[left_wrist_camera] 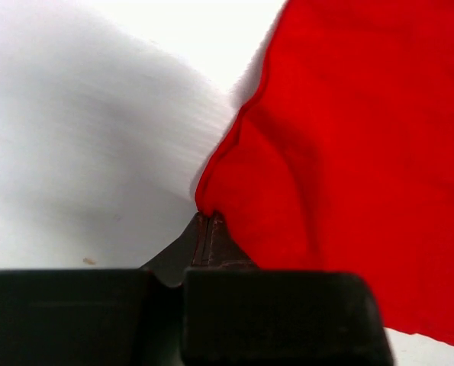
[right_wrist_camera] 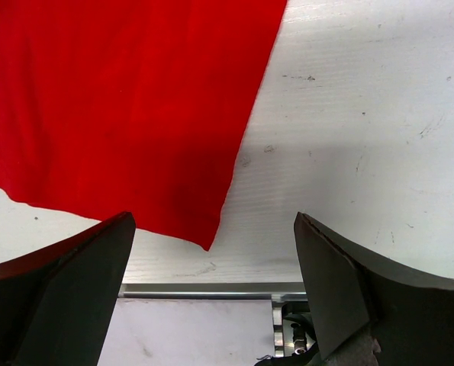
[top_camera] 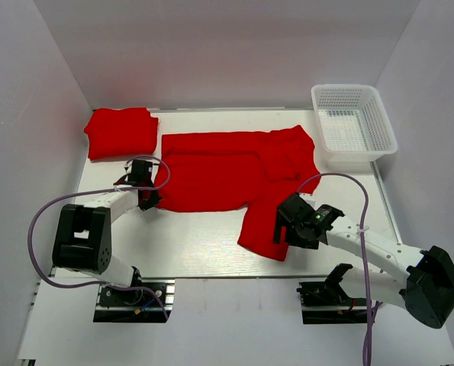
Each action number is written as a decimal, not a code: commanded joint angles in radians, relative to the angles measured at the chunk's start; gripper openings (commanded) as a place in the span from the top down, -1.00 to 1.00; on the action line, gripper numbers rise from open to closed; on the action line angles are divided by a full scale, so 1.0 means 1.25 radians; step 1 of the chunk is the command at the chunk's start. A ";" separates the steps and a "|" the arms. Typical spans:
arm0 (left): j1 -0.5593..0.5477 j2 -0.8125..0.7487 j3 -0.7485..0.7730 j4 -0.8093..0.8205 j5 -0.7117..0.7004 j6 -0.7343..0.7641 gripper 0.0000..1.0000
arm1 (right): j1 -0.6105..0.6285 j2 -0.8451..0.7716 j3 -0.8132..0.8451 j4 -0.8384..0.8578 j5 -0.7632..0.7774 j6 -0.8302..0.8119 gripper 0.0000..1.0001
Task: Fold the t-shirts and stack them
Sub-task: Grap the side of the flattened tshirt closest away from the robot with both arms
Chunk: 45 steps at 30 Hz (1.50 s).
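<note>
A red t-shirt (top_camera: 227, 171) lies spread and partly folded in the middle of the table, with one flap (top_camera: 261, 227) reaching toward the near edge. A second red t-shirt (top_camera: 120, 131) lies folded at the back left. My left gripper (top_camera: 151, 201) is shut on the spread shirt's near left corner; in the left wrist view the cloth (left_wrist_camera: 349, 152) rises from the closed tips (left_wrist_camera: 208, 221). My right gripper (top_camera: 283, 229) is open and empty just above the flap's near right corner (right_wrist_camera: 204, 236); its fingers (right_wrist_camera: 341, 282) stand wide apart on either side of that corner.
A white mesh basket (top_camera: 354, 126) stands at the back right, empty. The table's near metal edge (right_wrist_camera: 211, 290) lies just below the right gripper. White walls enclose the table at the left, the back and the right.
</note>
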 commanded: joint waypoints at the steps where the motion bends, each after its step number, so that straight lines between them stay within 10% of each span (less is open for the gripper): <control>1: -0.009 0.050 -0.059 -0.023 0.067 0.003 1.00 | 0.001 0.000 0.005 0.017 0.004 0.015 -0.81; 29: -0.009 -0.058 -0.136 0.022 0.143 0.027 1.00 | 0.003 0.114 -0.070 0.106 -0.133 0.027 -0.39; 45: -0.009 -0.147 -0.158 0.020 0.151 0.034 1.00 | 0.012 0.216 -0.024 0.058 -0.132 0.062 1.00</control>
